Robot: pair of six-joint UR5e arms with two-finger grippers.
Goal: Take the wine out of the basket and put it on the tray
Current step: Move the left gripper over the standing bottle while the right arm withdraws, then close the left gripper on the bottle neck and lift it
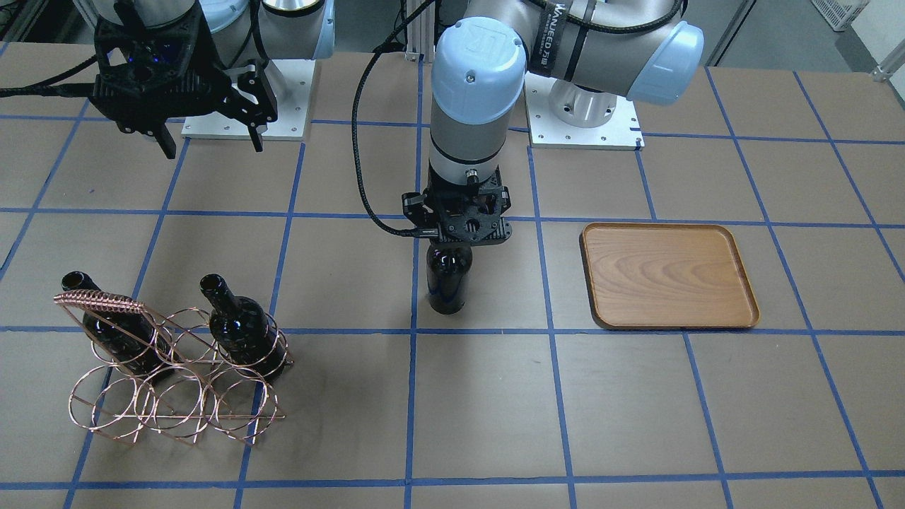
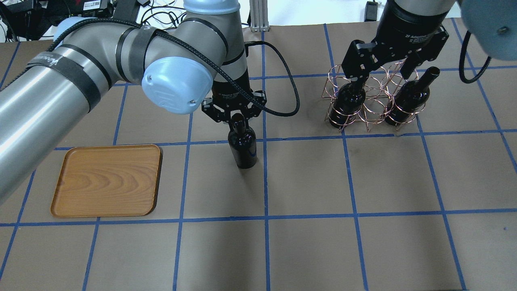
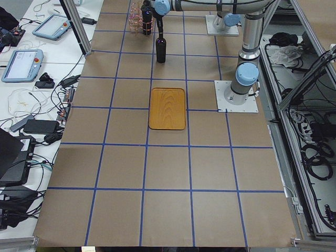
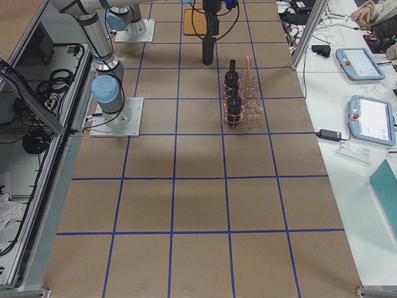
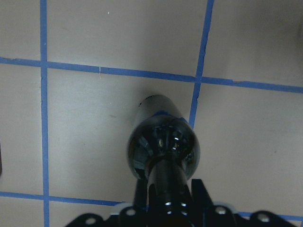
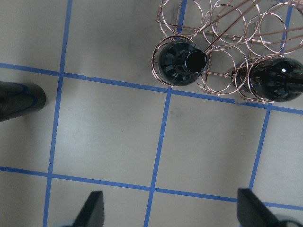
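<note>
My left gripper (image 2: 237,118) is shut on the neck of a dark wine bottle (image 2: 242,146). The bottle stands upright at mid-table, its base at or just above the paper (image 1: 448,279). The left wrist view looks down on the bottle's shoulder (image 5: 161,139). The copper wire basket (image 2: 371,101) holds two more dark bottles (image 2: 347,101) (image 2: 408,97), tilted in its rings. My right gripper (image 2: 379,70) hangs open and empty above the basket, with its fingers (image 6: 92,208) spread wide. The wooden tray (image 2: 107,180) lies empty, apart from the held bottle, on the side away from the basket.
The table is covered in brown paper with a blue tape grid. The arm base plates (image 1: 244,99) (image 1: 583,106) sit at the robot's edge. Tablets and cables (image 4: 363,62) lie on side benches beyond the table.
</note>
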